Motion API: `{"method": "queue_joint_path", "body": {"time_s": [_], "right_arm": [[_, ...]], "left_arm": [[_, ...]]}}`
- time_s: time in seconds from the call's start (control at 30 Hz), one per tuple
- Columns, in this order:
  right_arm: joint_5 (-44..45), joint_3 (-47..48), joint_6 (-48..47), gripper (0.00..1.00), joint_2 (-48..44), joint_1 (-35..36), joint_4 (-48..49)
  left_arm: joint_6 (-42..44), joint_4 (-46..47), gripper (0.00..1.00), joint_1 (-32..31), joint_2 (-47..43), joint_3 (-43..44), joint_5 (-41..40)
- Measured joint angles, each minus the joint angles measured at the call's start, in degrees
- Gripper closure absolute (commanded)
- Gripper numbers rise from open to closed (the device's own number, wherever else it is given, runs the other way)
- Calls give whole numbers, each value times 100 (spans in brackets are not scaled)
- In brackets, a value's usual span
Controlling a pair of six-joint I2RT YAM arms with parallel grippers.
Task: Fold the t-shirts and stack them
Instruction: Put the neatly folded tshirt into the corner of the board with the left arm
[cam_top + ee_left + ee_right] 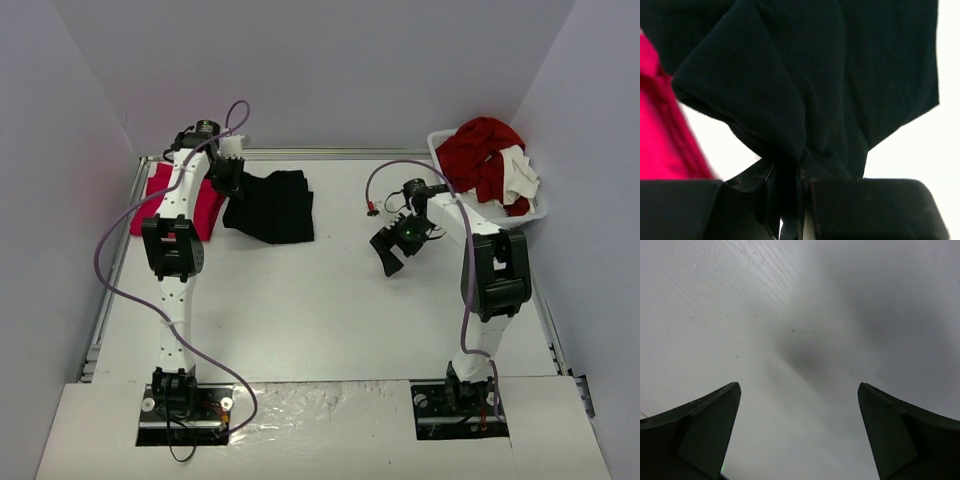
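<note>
The black t-shirt [272, 205] lies folded at the back left of the table. My left gripper [226, 178] is shut on its left edge; the left wrist view shows the black cloth [805, 80] bunched and pinched between the jaws. The pink-red t-shirt [172, 197] lies folded just left of it, partly under my left arm, and shows at the left edge of the left wrist view [660, 135]. My right gripper [391, 250] hangs open and empty over bare table right of centre, its fingers [700, 425] wide apart.
A white basket [470, 212] at the back right holds red and white clothes [484, 155]. A purple cable [385, 180] loops over the table near the right arm. A metal rail [115, 260] runs along the table's left edge.
</note>
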Motion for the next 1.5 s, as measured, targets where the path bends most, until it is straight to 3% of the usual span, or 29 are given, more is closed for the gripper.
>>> {"method": "queue_joint_path", "body": {"time_s": [0.33, 0.67, 1.5], "right_arm": [[9, -81, -2, 0, 223, 0, 28], [79, -96, 0, 0, 234, 0, 31], [398, -127, 9, 0, 455, 92, 57]], "left_arm": [[772, -177, 98, 0, -297, 44, -962], [820, -68, 98, 83, -1152, -98, -1362], [1545, -170, 98, 262, -1189, 144, -2332]]}}
